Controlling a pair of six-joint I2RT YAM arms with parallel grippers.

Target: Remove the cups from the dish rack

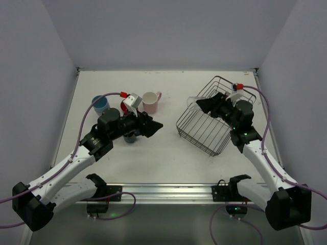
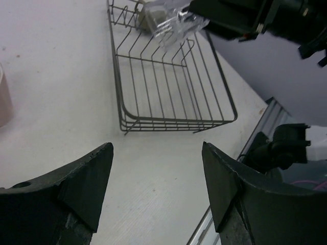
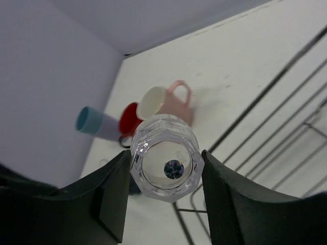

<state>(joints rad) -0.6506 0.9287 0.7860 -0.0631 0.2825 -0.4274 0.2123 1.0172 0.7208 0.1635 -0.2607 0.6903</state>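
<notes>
The black wire dish rack (image 1: 212,125) stands right of centre. My right gripper (image 1: 198,104) is shut on a clear faceted glass cup (image 3: 166,158) and holds it above the rack's left rim (image 2: 116,61). The same glass (image 2: 171,20) shows in the left wrist view. Left of centre stand a pale pink mug (image 1: 149,102), a red cup (image 1: 124,106) and a light blue cup (image 1: 100,103). A dark cup (image 1: 130,137) is half hidden under my left arm. My left gripper (image 1: 155,125) hangs open and empty just right of them, pointing at the rack.
White walls close in the table on the left, back and right. A metal rail (image 1: 168,191) with both arm bases runs along the near edge. The right arm's purple cable (image 1: 265,109) loops past the rack's right side.
</notes>
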